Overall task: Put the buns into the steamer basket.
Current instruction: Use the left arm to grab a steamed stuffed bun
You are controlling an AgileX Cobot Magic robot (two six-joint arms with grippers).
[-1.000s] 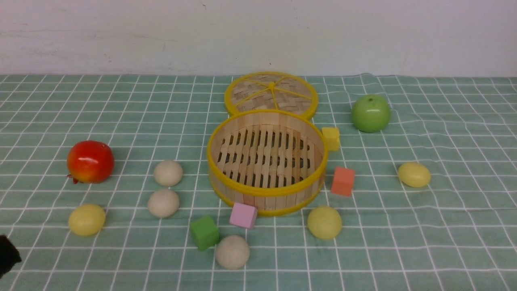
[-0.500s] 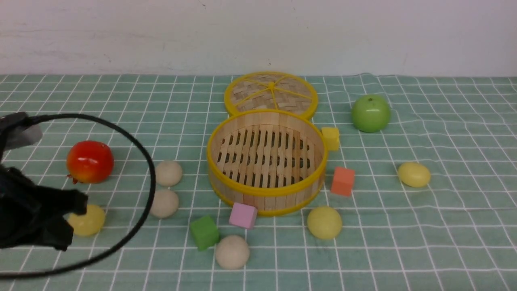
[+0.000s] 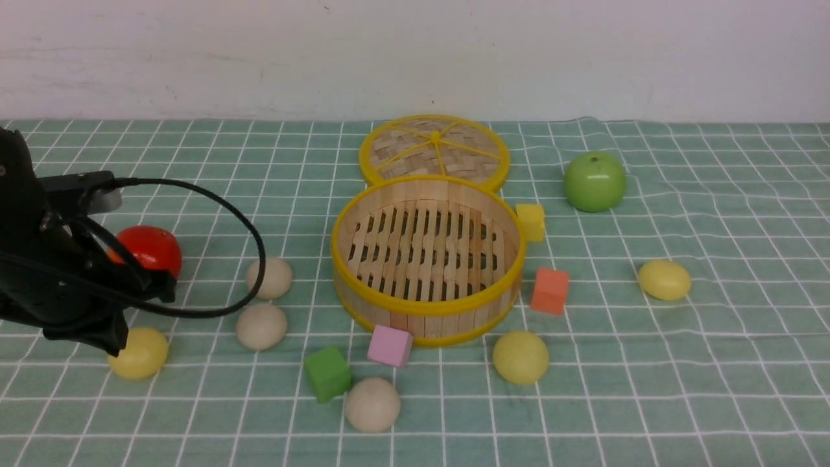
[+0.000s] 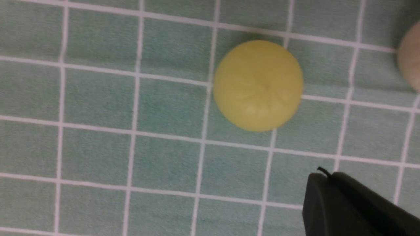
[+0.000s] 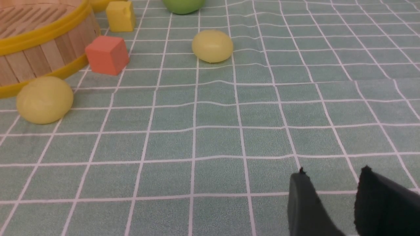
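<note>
Left arm [image 3: 45, 259] bent low near the counter's left edge, left pincer [image 4: 328, 193] closed, pointed downward, right pincer [image 5: 332, 183] slightly parted, empty

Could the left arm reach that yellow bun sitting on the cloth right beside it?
Probably yes: the left gripper hangs close by the yellow bun with only bare cloth between, though its jaws are shut.

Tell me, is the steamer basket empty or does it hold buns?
Empty: the steamer basket shows only its bare slat floor.

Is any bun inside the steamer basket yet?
No, in the front view the steamer basket holds nothing, and its slat floor is bare all the way across.
</note>
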